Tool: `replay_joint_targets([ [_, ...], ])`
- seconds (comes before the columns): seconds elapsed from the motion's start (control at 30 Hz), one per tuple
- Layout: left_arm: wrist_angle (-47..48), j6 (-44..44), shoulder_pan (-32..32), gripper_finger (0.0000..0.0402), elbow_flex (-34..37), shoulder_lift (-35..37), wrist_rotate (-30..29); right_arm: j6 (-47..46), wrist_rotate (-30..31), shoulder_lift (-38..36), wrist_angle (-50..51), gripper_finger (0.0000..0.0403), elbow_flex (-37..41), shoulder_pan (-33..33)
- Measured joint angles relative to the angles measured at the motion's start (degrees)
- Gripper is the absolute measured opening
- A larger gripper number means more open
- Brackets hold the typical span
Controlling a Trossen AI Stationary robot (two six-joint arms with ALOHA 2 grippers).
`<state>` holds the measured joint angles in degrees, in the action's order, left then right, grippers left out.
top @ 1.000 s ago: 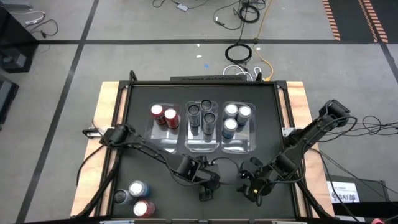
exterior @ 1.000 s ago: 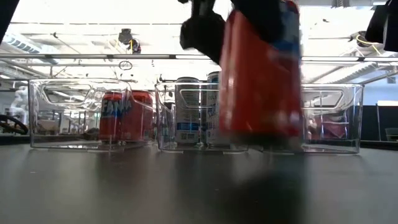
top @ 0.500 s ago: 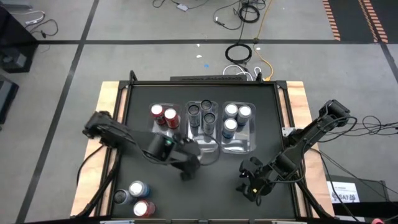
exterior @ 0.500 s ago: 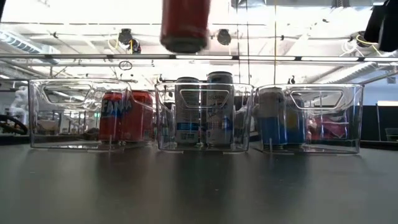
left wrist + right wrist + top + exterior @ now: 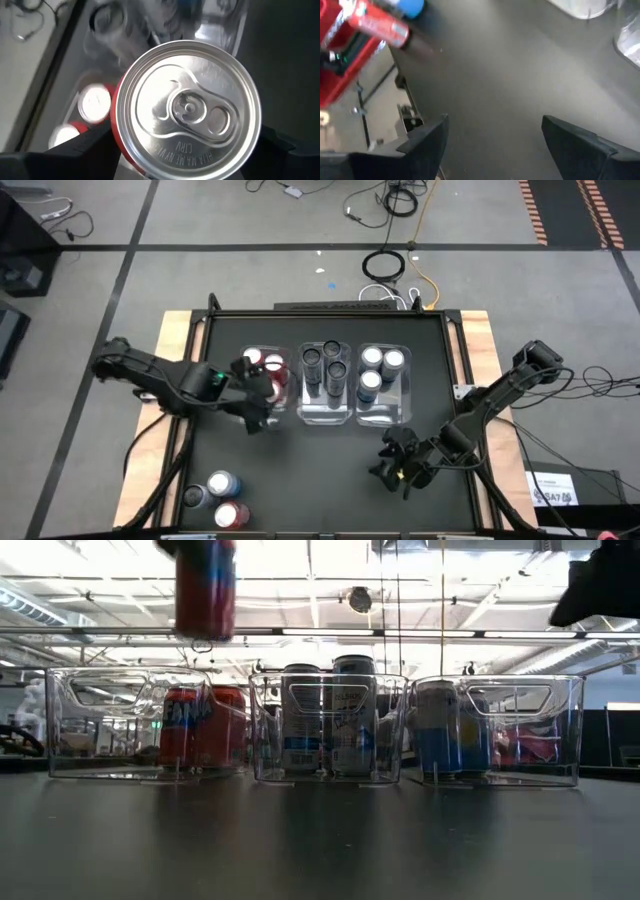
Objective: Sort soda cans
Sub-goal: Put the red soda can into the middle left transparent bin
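Note:
My left gripper [image 5: 257, 398] is shut on a red soda can [image 5: 205, 588] and holds it high over the near end of the left clear bin [image 5: 262, 402]. The can's silver top [image 5: 187, 107] fills the left wrist view. That bin holds two red cans [image 5: 263, 366], the middle bin dark cans [image 5: 325, 368] and the right bin silver-blue cans [image 5: 378, 370], all standing upright. My right gripper [image 5: 393, 470] hovers open over bare table near the right front. Nothing is between its fingers [image 5: 425, 145]. My left gripper pinches the red can between its two fingers, on opposite sides of the body just below the top rim [image 5: 116, 127]. The fingers slant down from above on the table's left side. The can hangs upright with its lower part below the fingers, lifted clear of table and bins.
Three loose cans stand at the near left corner: a silver-blue one [image 5: 222, 483], a dark one [image 5: 194, 497] and a red one [image 5: 231, 515]. The black mat [image 5: 330, 470] lies bare between the bins and the near edge. Wooden table edges frame the mat.
My left gripper has carried the red can up from the near middle of the table toward the far left. It now hangs over the left bin's near end, still upright. My right gripper has rolled a little in place.

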<state>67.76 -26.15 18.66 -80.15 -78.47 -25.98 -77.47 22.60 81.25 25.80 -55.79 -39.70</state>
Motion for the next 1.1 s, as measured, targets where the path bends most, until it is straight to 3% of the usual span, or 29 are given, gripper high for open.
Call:
replay_joint_targets([
  [0.27,-14.23,3.65,-6.57,0.0322,25.22,19.16,6.00,-5.67,4.27,0.00,-2.61,0.0311,0.00,2.72],
  [0.5,-18.01,2.97,-14.63,0.0322,38.28,30.45,7.90,-6.43,6.53,0.00,-5.25,0.0311,-0.01,5.36],
  [0.8,-23.86,-7.76,-24.98,0.0322,44.24,30.11,8.97,-5.21,7.64,0.00,-5.60,0.0311,0.00,8.12],
  [1.1,-26.68,-12.55,-26.15,0.0322,47.20,27.43,6.18,-2.10,7.37,0.00,-5.68,0.0311,0.00,8.94],
])
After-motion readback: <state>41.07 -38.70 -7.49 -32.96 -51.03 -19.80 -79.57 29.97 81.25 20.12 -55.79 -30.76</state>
